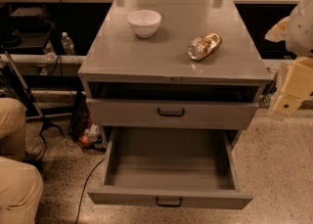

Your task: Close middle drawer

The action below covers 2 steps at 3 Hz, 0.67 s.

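Observation:
The middle drawer (pixel 168 162) is pulled far out of the grey cabinet, showing a deep, bare grey tray. Its low front panel carries a small black loop handle (pixel 168 201) near the bottom edge of the view. Above it is another grey drawer (pixel 171 113) with a taller front and a wider black handle, standing slightly out with a dark gap over it. My gripper (pixel 288 98) hangs at the right edge of the view, beside the cabinet's right front corner, above and to the right of the open drawer and not touching it.
A white bowl (pixel 144 22) and a golden can (pixel 204 45) lie on the cabinet top (pixel 122 54). A person's legs (pixel 14 169) are at the lower left. Cables and bottles sit to the left (pixel 88 135). Speckled floor lies to the right (pixel 279 169).

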Motion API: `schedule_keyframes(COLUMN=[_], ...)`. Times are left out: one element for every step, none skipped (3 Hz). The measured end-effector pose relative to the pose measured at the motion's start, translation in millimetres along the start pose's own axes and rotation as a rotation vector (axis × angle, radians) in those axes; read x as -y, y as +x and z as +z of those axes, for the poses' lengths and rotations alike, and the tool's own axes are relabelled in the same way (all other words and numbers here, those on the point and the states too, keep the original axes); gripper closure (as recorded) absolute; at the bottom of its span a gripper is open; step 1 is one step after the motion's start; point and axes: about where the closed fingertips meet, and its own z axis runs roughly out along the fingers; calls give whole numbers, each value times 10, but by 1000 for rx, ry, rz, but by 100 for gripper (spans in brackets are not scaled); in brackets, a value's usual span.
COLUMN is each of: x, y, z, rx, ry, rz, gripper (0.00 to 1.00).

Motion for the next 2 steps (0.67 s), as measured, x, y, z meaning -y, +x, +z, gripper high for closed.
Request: schedule_keyframes(x=[0,-67], y=[0,30], z=[0,100], rx=[0,-14], ry=[0,-32], rz=[0,7], gripper=[0,0])
